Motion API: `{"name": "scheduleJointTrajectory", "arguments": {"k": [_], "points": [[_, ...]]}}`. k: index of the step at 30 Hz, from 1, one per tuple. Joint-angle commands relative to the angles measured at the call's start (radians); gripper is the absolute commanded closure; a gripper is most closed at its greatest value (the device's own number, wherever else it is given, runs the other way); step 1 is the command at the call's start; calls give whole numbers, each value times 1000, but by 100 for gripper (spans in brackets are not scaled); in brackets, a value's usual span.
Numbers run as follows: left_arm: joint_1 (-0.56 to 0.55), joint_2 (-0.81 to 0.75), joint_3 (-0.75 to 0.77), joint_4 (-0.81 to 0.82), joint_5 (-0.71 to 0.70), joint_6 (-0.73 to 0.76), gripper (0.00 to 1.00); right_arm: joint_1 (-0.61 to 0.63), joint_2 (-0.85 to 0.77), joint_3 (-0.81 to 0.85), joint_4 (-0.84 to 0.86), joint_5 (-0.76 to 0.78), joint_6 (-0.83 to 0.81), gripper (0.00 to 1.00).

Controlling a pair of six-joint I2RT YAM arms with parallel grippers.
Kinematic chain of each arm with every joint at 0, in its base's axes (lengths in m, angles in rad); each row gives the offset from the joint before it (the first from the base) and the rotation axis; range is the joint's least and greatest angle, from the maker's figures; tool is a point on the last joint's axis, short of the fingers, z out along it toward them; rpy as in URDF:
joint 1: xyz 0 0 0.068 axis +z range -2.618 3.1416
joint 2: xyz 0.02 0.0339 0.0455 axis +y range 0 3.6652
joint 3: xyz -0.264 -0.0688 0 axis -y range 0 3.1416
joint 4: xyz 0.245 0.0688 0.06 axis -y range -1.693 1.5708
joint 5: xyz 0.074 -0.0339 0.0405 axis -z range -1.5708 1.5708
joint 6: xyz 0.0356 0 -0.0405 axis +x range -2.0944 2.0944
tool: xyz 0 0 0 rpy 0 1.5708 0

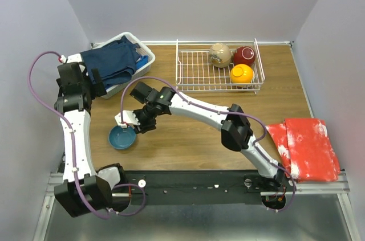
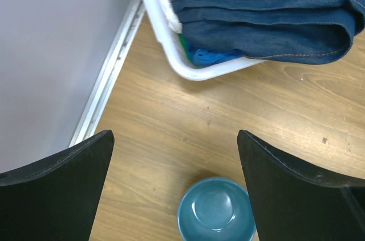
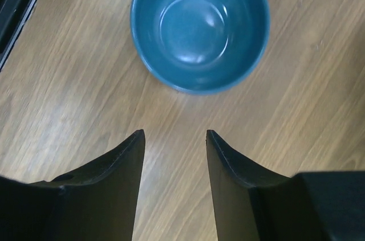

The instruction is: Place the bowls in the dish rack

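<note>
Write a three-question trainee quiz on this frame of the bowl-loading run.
1. How many bowls sit in the dish rack?
2. True or false: the right gripper is shut on the blue bowl.
3. The left gripper is: A) clamped on a bowl; B) open and holding nothing; C) inside the dish rack.
Key: 1. Three: cream, maroon, orange. 2. False; its fingers are open, with the bowl ahead of them on the table. 3. B.
</note>
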Motion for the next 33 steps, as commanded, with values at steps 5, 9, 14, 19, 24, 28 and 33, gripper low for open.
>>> {"name": "scheduleJointTrajectory", "arguments": {"k": [5, 9, 14, 19, 24, 28, 33], "points": [[14, -79, -11, -87, -79, 19, 1, 60, 114, 113, 30, 25, -69, 45], [-18, -81, 9, -82, -105, 30, 1, 83, 136, 114, 16, 8, -139, 45], [-29, -63, 59, -76, -108, 33, 1, 100, 157, 100, 21, 2, -177, 45], [-49, -60, 86, -85, -109, 36, 1, 116, 174, 79, 82, 21, -184, 46], [-98, -63, 109, -93, -146, 69, 1, 131, 191, 59, 123, 65, -192, 53], [-130, -70, 129, -97, -142, 79, 1, 136, 190, 30, 137, 96, -193, 58], [-157, -86, 138, -104, -140, 87, 1, 142, 177, -10, 130, 136, -190, 78]]}}
